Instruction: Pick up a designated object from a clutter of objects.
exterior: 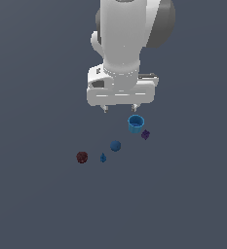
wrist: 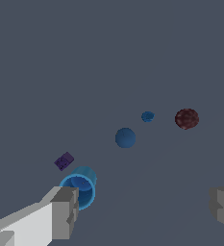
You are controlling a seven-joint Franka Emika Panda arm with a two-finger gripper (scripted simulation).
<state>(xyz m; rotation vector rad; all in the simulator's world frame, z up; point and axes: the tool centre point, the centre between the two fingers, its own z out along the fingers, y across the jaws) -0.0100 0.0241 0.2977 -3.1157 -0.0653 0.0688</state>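
Two balls: red ball (exterior: pixel 82 157) far exterior-left, blue ball (exterior: pixel 115 146); one cup (exterior: pixel 136 123); one cube (exterior: pixel 145 134); one blue piece (exterior: pixel 103 158) | gripper (exterior: pixel 119 108) spread wide, holding nothing | both views show fingers (wrist: pixel 64 213) apart

No readable text, label, brand, number or sign in either view. My arm casing and hand housing render as plain white and grey, unmarked. The small items on the floor carry flat or mottled colour only, no printing. The floor itself is uniform dark grey, bare of markings.
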